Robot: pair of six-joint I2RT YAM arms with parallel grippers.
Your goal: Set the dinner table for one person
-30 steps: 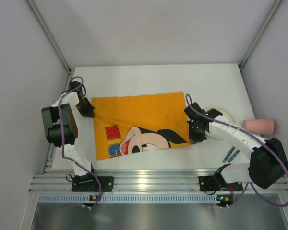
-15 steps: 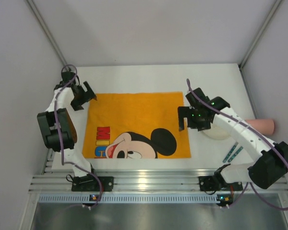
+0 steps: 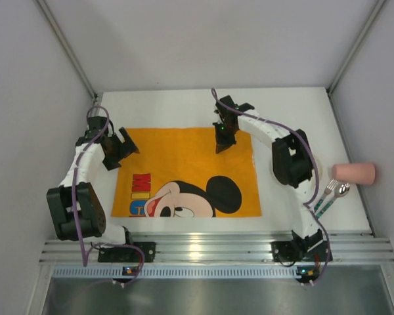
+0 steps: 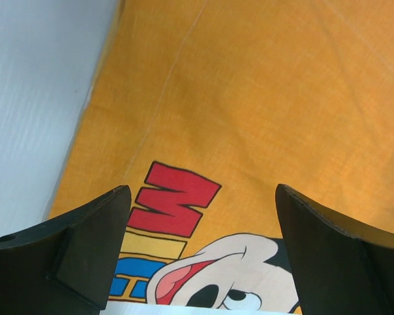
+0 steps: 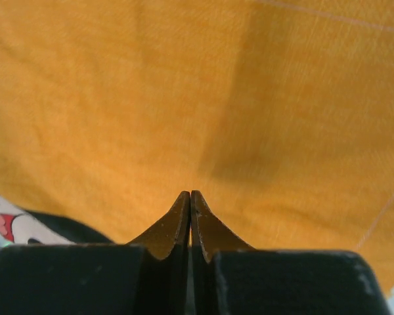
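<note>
Overhead, the large plain white matte rectangular desk (image 3: 177, 105) fills the floor of the enclosure, with its aluminium rail (image 3: 203, 249) along the 6 o'clock edge, where both arm bases are bolted. Spread flat across the desk's middle, and reaching toward 7 o'clock, lies the orange rectangular cloth placemat (image 3: 190, 157) printed with a cartoon mouse head and coloured letters.

The left claw (image 3: 128, 141) hangs over the placemat's 10 o'clock corner. It is released, with its fingers spread wide, and its wrist view shows orange cloth, coloured letters and part of the mouse's face between them (image 4: 200, 197). The right claw (image 3: 221, 146) reaches over the placemat's far edge at about 12 o'clock. Its two tips are clenched together with nothing between them (image 5: 190, 195); whether they touch the cloth cannot be told.

At 3 o'clock from the placemat, a round white plate (image 3: 316, 167) sits on the desk, mostly hidden under the right arm. Near the desk's 3 o'clock edge, a pale pink cup (image 3: 354, 172) lies on its side. At 4 o'clock, a metal fork (image 3: 327, 190) and metal spoon (image 3: 341, 190) with teal handles lie side by side.
</note>
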